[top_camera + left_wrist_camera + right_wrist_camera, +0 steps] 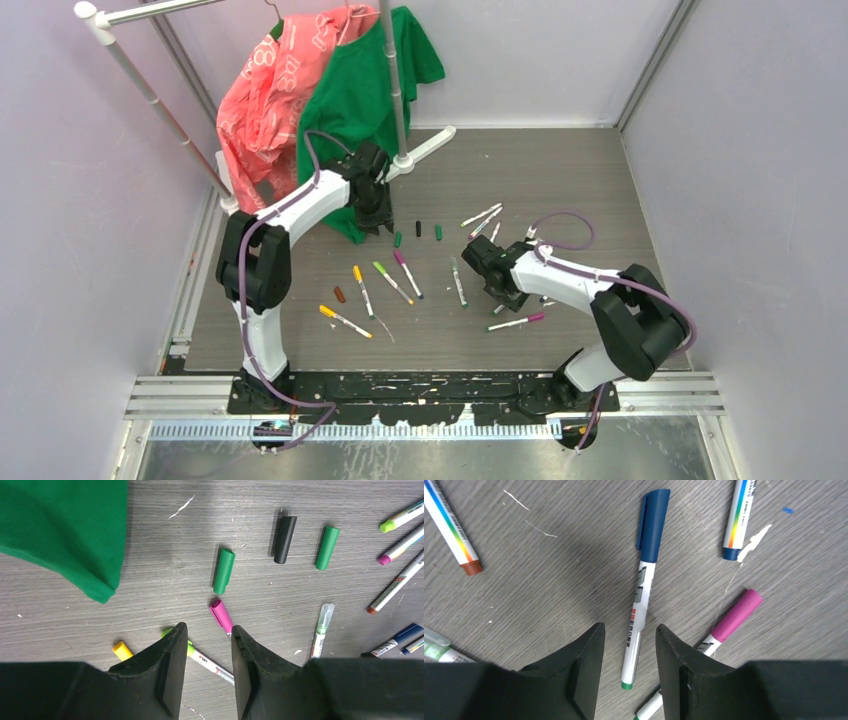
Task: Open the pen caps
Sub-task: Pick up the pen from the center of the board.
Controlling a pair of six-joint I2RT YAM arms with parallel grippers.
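A: Scanning top view: pink shirt point(265, 95) and green shirt point(365, 90) hang on a rack point(397, 100) at the table's point(560, 170) far left, left gripper point(381, 222) at the green hem. And the pens point(392, 282)?
B: Scattered mid-table, white barrels, coloured ends. Some loose caps point(418, 229) lie just right of the left gripper, and a brown cap point(339, 294) is nearer the front edge. The right gripper point(505, 295) sits low among the right-hand pens.
A: Left wrist?
B: Jaws apart, nothing held. Green shirt upper left. Ahead lie a green cap point(223, 571), a black cap point(285, 539) and a second green cap point(327, 548) further right, all off their pens. A magenta cap point(221, 616), on its pen, sits just ahead of the fingertips; a lime pen point(212, 665) runs under the fingers point(170, 670).
A: Right wrist?
B: Spread as well, empty. A blue pen point(641, 595) lies lengthwise in the gap between the fingers, its blue cap point(653, 525) on and ahead of the tips; contact, can't tell. A magenta-capped pen point(730, 620) lies tilted just right, a brown-ended pen point(449, 527) far left.
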